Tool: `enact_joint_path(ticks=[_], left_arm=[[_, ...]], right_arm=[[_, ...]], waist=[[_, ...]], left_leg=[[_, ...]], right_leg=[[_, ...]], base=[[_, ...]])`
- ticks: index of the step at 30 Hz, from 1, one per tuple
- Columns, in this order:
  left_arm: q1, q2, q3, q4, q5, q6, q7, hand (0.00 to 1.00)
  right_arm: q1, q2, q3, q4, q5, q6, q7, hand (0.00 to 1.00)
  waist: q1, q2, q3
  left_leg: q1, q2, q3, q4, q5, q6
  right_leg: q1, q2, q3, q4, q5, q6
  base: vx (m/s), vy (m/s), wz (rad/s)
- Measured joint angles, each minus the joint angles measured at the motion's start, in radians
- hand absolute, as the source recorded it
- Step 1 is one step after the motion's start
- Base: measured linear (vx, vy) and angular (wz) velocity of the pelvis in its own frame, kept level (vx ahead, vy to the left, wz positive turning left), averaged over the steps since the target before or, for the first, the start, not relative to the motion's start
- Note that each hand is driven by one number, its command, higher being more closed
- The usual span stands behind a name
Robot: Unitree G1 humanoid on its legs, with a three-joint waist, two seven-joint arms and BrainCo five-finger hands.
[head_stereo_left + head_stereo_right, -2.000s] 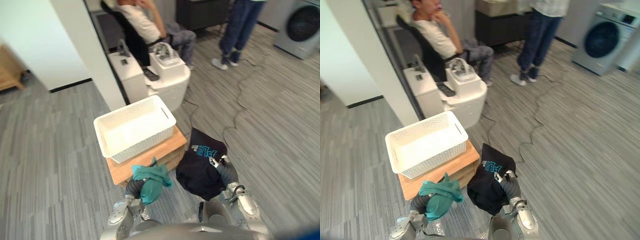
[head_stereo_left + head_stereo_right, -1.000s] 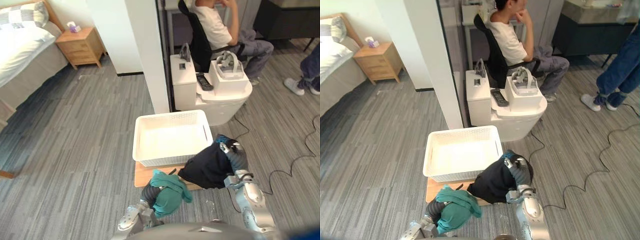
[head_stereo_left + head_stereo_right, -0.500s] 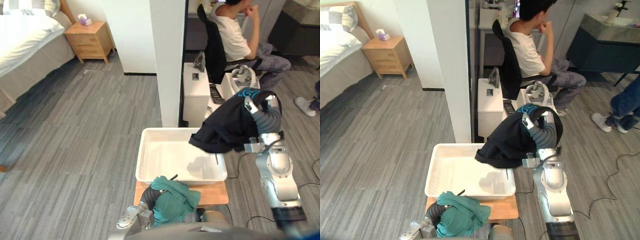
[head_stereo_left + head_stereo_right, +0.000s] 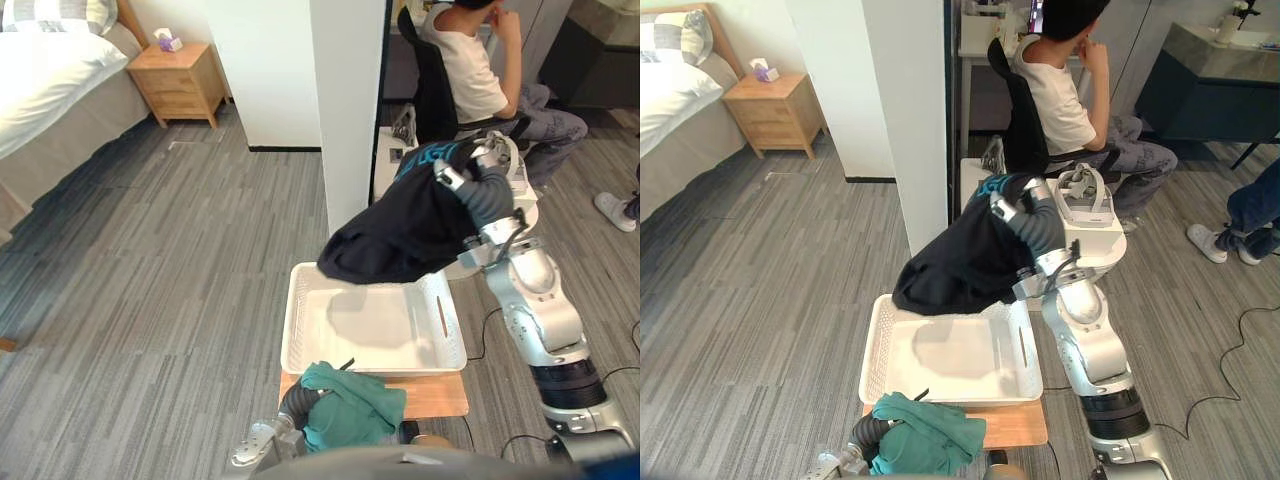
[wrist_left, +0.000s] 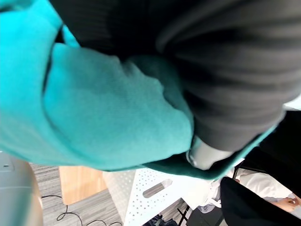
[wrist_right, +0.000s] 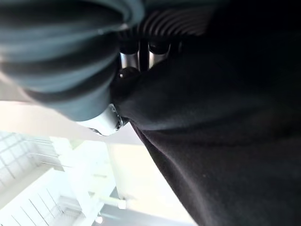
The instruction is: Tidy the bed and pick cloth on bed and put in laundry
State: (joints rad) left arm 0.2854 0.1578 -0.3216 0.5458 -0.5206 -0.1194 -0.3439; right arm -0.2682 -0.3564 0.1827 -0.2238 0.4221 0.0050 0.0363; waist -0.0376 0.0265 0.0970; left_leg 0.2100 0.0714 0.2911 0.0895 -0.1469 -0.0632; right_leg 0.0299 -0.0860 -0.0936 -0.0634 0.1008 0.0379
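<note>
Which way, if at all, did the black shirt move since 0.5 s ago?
Yes: black shirt moved left, from white basket's far-right corner to over its far rim.

eye views: head-high, looking down, both sharing basket [image 4: 292, 325] (slightly offset) | wrist views: extreme close-up

A dark garment [image 4: 405, 225] of soft, matt cloth hangs in heavy folds above a white basket [image 4: 296, 318] of smooth, faintly glossy plastic with finely pierced lattice walls. The basket stands on a low table [image 4: 435, 397] of pale, satin-finished wood. A teal cloth [image 4: 350, 408] looks matt and finely knitted up close, the floor [image 4: 150, 260] is matt grey with a streaked plank grain, and a nightstand [image 4: 182, 80] of honey-coloured wood stands by a bed [image 4: 50, 75] in smooth white linen.
</note>
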Motion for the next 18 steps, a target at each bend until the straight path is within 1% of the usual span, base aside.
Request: enact_joint_path(ticks=[3,4,6,8,10,11,12,13,14,16,17,18], left_arm=[[-0.005,0.003,-0.001,0.025,0.001,0.003,0.002,1.00],[-0.009,0.009,-0.001,0.043,0.002,0.008,0.002,1.00],[-0.012,0.013,0.000,0.062,0.003,0.009,0.002,1.00],[-0.015,0.022,0.004,0.069,0.024,0.019,0.002,1.00],[-0.017,0.031,0.006,0.077,0.033,0.023,0.001,1.00],[-0.014,0.032,0.006,0.078,0.034,0.025,0.001,1.00],[-0.012,0.032,0.006,0.079,0.039,0.027,0.001,1.00],[-0.018,0.032,0.007,0.079,0.039,0.027,0.001,1.00],[-0.030,0.033,0.005,0.079,0.039,0.026,0.001,1.00],[-0.046,0.032,0.002,0.079,0.039,0.025,0.001,1.00],[-0.063,0.028,0.002,0.079,0.039,0.023,0.002,1.00],[-0.068,0.028,0.002,0.079,0.039,0.023,0.002,1.00]], right_arm=[[0.020,0.041,0.033,0.081,-0.006,-0.001,-0.004,1.00],[0.046,0.067,0.038,0.119,-0.014,-0.001,-0.010,1.00],[0.072,0.083,0.062,0.173,-0.014,-0.003,-0.025,1.00],[0.116,0.090,0.103,0.235,-0.024,-0.005,-0.041,1.00],[0.150,0.126,0.116,0.273,-0.047,-0.015,-0.046,1.00],[0.159,0.132,0.120,0.282,-0.055,-0.023,-0.048,1.00],[0.177,0.145,0.127,0.311,-0.056,-0.045,-0.052,1.00],[0.190,0.155,0.132,0.348,-0.078,-0.076,-0.065,1.00],[0.190,0.160,0.133,0.386,-0.106,-0.105,-0.073,1.00],[0.190,0.162,0.133,0.422,-0.137,-0.137,-0.080,1.00],[0.190,0.161,0.132,0.466,-0.168,-0.170,-0.087,1.00],[0.190,0.161,0.130,0.483,-0.175,-0.179,-0.089,1.00]], waist=[[0.003,-0.001,0.000],[0.004,-0.001,0.000],[0.002,0.000,0.001],[0.006,0.002,0.006],[0.013,-0.005,0.010],[0.012,-0.004,0.011],[0.009,0.003,0.017],[-0.001,0.012,0.024],[-0.004,0.019,0.034],[-0.009,0.033,0.049],[-0.012,0.051,0.068],[-0.012,0.057,0.072]], left_leg=[[-0.002,0.003,0.000,-0.005,0.002,0.003],[0.002,0.007,0.000,-0.021,0.001,0.003],[0.002,0.014,0.000,-0.040,-0.002,-0.002],[0.000,0.037,0.002,-0.067,-0.024,-0.011],[-0.003,0.044,0.010,-0.067,-0.020,-0.014],[-0.005,0.044,0.014,-0.067,-0.019,-0.015],[-0.007,0.043,0.025,-0.067,-0.019,-0.020],[-0.022,0.039,0.027,-0.067,-0.017,-0.018],[-0.037,0.035,0.027,-0.068,-0.011,-0.017],[-0.057,0.031,0.028,-0.068,-0.004,-0.016],[-0.075,0.030,0.030,-0.068,0.003,-0.014],[-0.080,0.030,0.030,-0.069,0.006,-0.015]], right_leg=[[0.003,0.005,-0.001,-0.014,0.005,0.002],[0.011,0.011,-0.003,-0.031,0.010,0.005],[0.003,0.019,-0.006,-0.032,0.011,0.005],[-0.013,0.047,-0.008,-0.036,0.025,-0.003],[-0.018,0.047,-0.005,-0.038,0.030,-0.006],[-0.022,0.047,-0.004,-0.038,0.031,-0.006],[-0.028,0.046,-0.002,-0.038,0.029,-0.004],[-0.043,0.042,0.001,-0.038,0.030,-0.004],[-0.059,0.037,0.002,-0.036,0.032,-0.001],[-0.078,0.032,0.003,-0.033,0.036,0.003],[-0.097,0.031,0.005,-0.032,0.038,0.006],[-0.101,0.032,0.007,-0.032,0.038,0.006]], base=[[-0.11,-0.067,0.04],[-0.13,-0.089,0.09],[-0.16,-0.098,0.09],[-0.16,-0.088,0.02],[-0.15,-0.087,-0.13],[-0.14,-0.090,-0.17],[-0.12,-0.064,-0.13],[-0.16,-0.083,-0.12],[-0.13,-0.063,-0.04],[-0.07,-0.040,-0.02],[-0.05,-0.039,-0.01],[-0.03,-0.035,0.00]])
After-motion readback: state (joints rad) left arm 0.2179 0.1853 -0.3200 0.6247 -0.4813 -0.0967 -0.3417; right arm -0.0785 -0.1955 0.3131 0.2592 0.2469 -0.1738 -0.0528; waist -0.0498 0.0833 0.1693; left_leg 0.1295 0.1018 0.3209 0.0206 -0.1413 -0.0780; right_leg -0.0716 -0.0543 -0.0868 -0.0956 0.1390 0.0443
